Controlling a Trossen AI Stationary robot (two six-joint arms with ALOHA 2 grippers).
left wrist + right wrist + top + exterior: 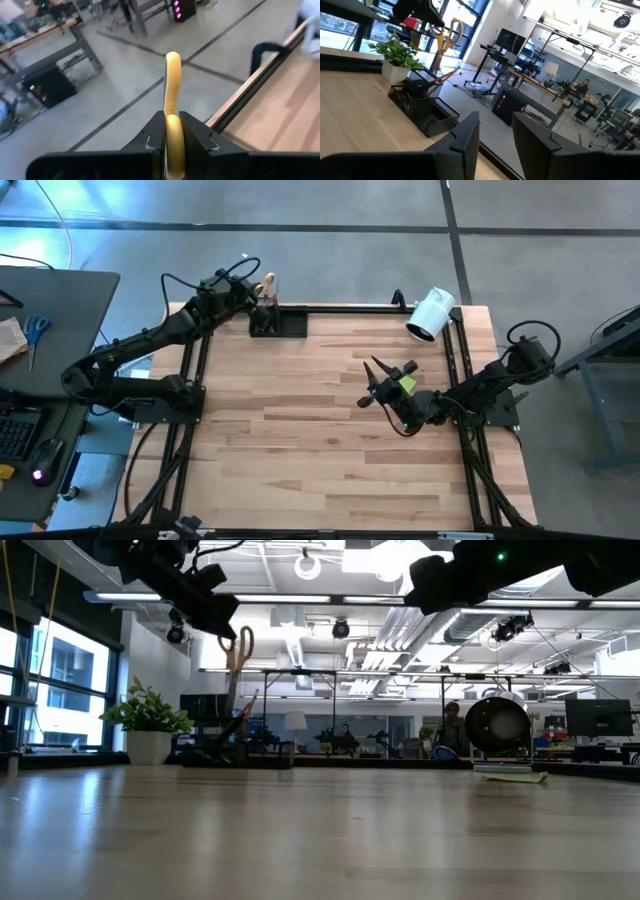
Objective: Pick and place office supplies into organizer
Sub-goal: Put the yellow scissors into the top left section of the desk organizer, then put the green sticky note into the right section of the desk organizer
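High view: the left gripper (262,288) hangs over the far edge of the light wooden table (300,440), clenched on the yellow-handled scissors (268,284), right above the low black mesh organizer (278,322) at that edge. The right gripper (385,380) sits toward the right side, a lime-green sticky-note pad (407,385) on the table below it; a white cylinder (431,314) lies near the far right corner.

Low view: the scissors (238,655) hang upright above the organizer (240,752), beside a small green plant (148,720).

Left wrist view: both fingers (150,142) pinch the yellow handle (172,85).

Right wrist view: the fingers (465,137) stand apart, nothing visible between them.
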